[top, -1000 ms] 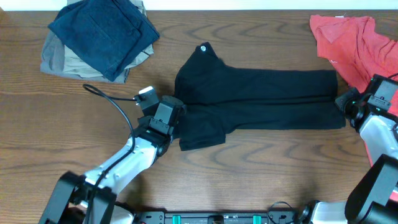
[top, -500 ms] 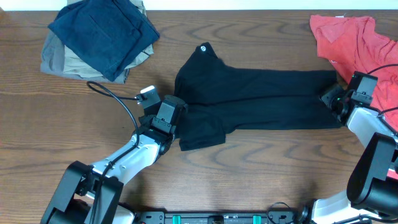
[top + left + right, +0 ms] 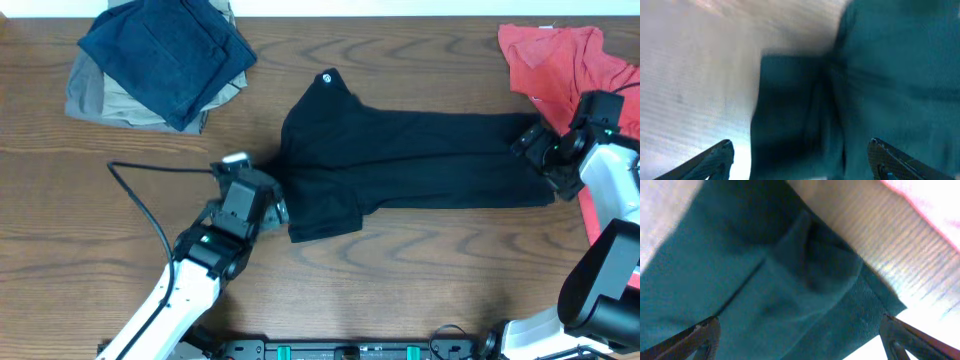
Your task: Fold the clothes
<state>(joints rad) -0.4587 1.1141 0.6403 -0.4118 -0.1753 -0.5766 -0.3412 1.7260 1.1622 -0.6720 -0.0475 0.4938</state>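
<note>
The black garment (image 3: 420,160) lies in a long band across the middle of the wooden table (image 3: 400,290). The left gripper (image 3: 277,209) and right gripper (image 3: 530,150) hover at its ends, jaws spread, holding nothing. The lengthwise fold looks laid; next, likely, one end needs regrasping and carrying across.

The overhead view is brightly and evenly lit and sharp; only short, soft shadows are cast on the table (image 3: 420,270). Folds in the black clothes (image 3: 430,160) are largely lost in darkness. Both wrist views are smeared by blur. There the clothes are rendered teal, and the table is washed out to white glare at lower left and lower right respectively.
</note>
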